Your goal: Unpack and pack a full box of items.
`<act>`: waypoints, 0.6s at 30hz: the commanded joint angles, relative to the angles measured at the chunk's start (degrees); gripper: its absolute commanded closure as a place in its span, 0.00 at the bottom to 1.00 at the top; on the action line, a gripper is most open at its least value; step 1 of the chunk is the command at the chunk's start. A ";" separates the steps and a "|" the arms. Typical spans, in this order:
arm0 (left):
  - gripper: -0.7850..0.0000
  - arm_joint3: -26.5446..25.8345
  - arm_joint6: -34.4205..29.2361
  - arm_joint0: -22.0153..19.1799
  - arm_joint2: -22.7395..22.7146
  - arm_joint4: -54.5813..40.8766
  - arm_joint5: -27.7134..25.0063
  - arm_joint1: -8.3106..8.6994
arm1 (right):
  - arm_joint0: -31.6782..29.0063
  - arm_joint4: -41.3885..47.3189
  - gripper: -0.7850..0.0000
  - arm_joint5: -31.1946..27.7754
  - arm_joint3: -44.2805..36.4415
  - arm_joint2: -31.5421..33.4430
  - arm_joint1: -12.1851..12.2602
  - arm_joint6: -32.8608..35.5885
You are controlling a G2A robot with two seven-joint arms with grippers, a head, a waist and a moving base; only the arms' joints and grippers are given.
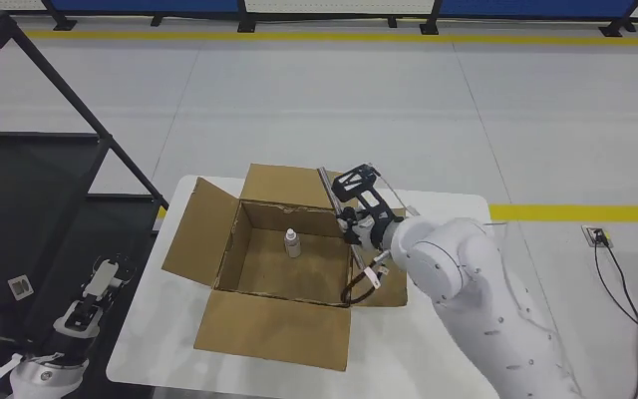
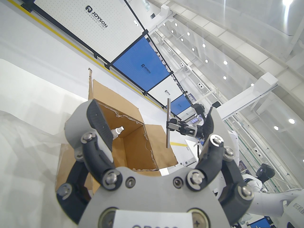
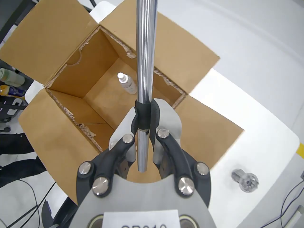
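Right gripper [image 3: 144, 116] is clamped tight on a shiny metal rod [image 3: 146, 36], jaws pinched on a black sleeve around the steel with black pads on either side. The rod pokes out both ways from the grip, the longer end away from the wrist. It's sitting over the cardboard box [image 1: 277, 329], right along the box's right-hand wall. All four flaps of the box are folded outward, with ragged torn edges around the opening. Down on the box floor stands a small clear spray bottle [image 3: 127, 83], white cap up, close to the far wall and all on its own. Over to the left gripper [image 2: 152, 115]: jaws spread wide, nothing between them, and it's parked well off beyond the box's left side. From its wrist view, it points up and out past the box's open mouth. The box itself is on a white table [image 3: 261, 124], and just past the box's right flap a small round metal fitting [image 3: 244, 181] lies on the tabletop, apart from the cardboard.
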 commanded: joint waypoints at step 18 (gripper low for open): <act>0.00 0.00 0.00 0.00 0.00 0.00 0.00 0.00 | 11.94 5.93 1.00 -0.72 30.76 -16.23 -6.90 -5.38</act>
